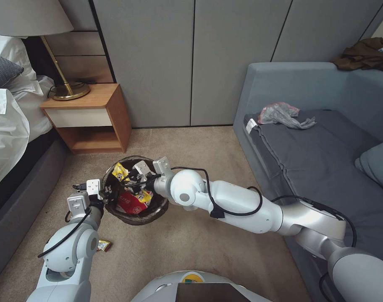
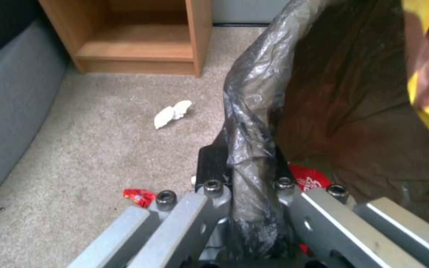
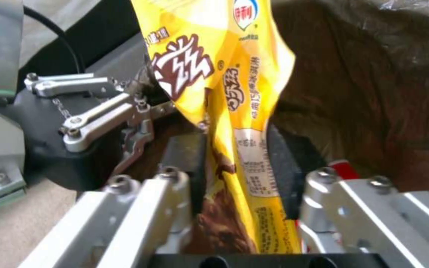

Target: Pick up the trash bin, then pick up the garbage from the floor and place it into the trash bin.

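Dark brown-black bag plastic lines the trash bin [image 1: 135, 218], which you will find on the carpet in the head view, in front of the wooden nightstand [image 1: 95, 115] and between the two arms. The left gripper [image 2: 247, 178] is pinched onto the bag-covered rim at the bin's left side; in the left wrist view you can see its black fingers [image 2: 209, 163] pressed against either side of the folded plastic.

The right gripper [image 3: 237, 169] is positioned over the bin's mouth, reaching in from the right. Its pads [image 3: 286, 163] are opening around a yellow snack wrapper [image 3: 224, 74], which stands between them and extends beyond the fingertips. Refer to the head view for the bin contents: a red-and-white paper cup [image 1: 130, 205] lies inside.

Check the carpet for remaining litter. A white crumpled scrap [image 2: 172, 113] lies near the nightstand's base, a small red wrapper [image 2: 139, 196] lies just beside the left gripper, and another small wrapper [image 1: 103, 245] lies beside the left arm.
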Robot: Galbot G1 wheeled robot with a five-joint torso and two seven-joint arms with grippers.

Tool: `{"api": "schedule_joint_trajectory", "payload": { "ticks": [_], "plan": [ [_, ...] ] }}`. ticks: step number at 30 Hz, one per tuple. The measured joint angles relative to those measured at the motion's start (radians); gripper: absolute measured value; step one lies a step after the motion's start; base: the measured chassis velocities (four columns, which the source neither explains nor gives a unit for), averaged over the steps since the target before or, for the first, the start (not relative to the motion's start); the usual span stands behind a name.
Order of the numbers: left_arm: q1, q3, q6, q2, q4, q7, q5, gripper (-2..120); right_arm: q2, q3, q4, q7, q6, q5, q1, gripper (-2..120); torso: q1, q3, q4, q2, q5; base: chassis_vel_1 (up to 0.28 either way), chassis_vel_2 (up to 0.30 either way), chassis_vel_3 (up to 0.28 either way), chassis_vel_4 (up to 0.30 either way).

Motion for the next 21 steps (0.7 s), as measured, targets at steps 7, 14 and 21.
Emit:
{"api": "schedule_joint_trajectory", "payload": {
  "ticks": [7, 14, 21],
  "plan": [
    [-0.001, -0.007, 0.000, 0.001, 0.000, 0.000, -0.001, 0, -0.009, 0.031, 0.002, 0.015, 0.021, 0.013, -0.010, 57, 0.000, 0.000, -0.0001, 0.000, 0.0001, 0.000, 0.000, 0.000, 0.000],
    [-0.003, -0.008, 0.000, 0.001, 0.003, 0.001, -0.001, 0, -0.022, 0.081, 0.020, 0.031, 0.028, 0.032, -0.014, 82, 0.000, 0.000, 0.0000, 0.000, 0.0002, 0.000, 0.000, 0.000, 0.000],
    [-0.004, -0.008, 0.000, 0.004, 0.007, 0.001, -0.003, 0, -0.054, 0.116, 0.046, 0.046, 0.021, 0.057, -0.017, 99, 0.000, 0.000, -0.0001, 0.000, 0.0002, 0.000, 0.000, 0.000, 0.000]
  ]
}}
